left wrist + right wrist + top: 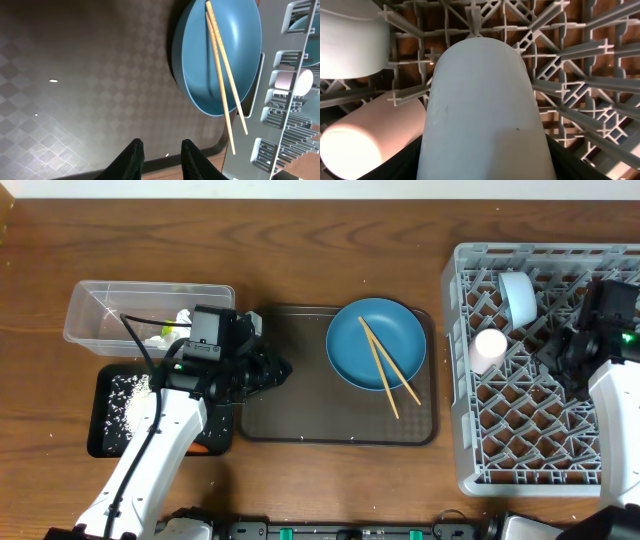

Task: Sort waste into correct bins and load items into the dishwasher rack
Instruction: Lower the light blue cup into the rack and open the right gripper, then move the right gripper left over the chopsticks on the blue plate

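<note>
The blue plate (362,340) lies on the brown tray with the wooden chopsticks (390,367) across it; both show in the left wrist view, plate (200,60) and chopsticks (222,80). My left gripper (275,370) hovers over the tray's left end, its jaws (161,145) a little apart with nothing between them. My right gripper (560,350) is inside the dishwasher rack (540,450), shut on the light blue cup (480,110). The pink cup (370,135) and the white bowl (350,40) lie beside it in the rack.
The clear tub (95,305) at the far left holds white tissue (180,318) and a wrapper. The black tray (105,442) in front of it holds rice grains (125,395) and an orange carrot (200,448). The brown serving tray (300,415) sits mid-table.
</note>
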`<state>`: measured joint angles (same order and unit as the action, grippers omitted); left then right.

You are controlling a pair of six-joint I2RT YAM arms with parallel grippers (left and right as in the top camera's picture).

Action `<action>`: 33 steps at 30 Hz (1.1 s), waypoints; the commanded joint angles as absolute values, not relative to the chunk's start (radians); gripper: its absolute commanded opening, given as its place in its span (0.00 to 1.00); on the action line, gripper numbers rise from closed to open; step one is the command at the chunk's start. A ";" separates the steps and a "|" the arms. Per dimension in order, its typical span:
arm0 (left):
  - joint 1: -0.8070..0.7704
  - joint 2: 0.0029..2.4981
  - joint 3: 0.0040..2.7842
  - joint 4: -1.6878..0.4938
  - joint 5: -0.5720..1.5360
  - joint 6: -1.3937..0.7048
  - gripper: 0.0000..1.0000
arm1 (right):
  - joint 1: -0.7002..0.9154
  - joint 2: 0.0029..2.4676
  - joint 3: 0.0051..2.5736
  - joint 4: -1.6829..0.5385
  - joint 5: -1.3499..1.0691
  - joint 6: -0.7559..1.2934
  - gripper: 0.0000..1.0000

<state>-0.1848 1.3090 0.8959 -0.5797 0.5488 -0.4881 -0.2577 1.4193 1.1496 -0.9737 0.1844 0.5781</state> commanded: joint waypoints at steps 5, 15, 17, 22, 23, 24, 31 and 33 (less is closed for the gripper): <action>-0.182 1.313 0.894 -0.584 0.537 -0.464 0.28 | -0.281 1.423 1.083 -0.908 0.205 0.635 0.21; -0.182 1.313 0.894 -0.583 0.537 -0.464 0.39 | -0.281 1.423 1.082 -0.892 0.179 0.634 0.99; -0.182 1.313 0.894 -0.583 0.537 -0.464 0.40 | -0.281 1.423 1.082 -0.892 0.179 0.631 0.99; -0.182 1.313 0.894 -0.583 0.537 -0.464 0.40 | -0.281 1.415 1.092 -0.890 0.174 0.608 0.99; -0.182 1.313 0.894 -0.583 0.537 -0.464 0.40 | -0.281 1.410 1.102 -0.891 0.166 0.588 0.99; -0.182 1.313 0.894 -0.583 0.537 -0.464 0.40 | -0.281 1.402 1.116 -0.893 0.141 0.561 0.99; -0.182 1.313 0.894 -0.583 0.496 -0.465 0.40 | -0.277 1.335 1.217 -0.893 -0.201 0.336 0.83; -0.182 1.313 0.894 -0.583 0.466 -0.465 0.41 | -0.265 1.313 1.229 -0.892 -0.266 0.295 0.75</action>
<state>-0.1852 1.3090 0.8959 -0.5797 0.5182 -0.4736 -0.2573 1.3617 1.1885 -0.8913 -0.0971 0.4160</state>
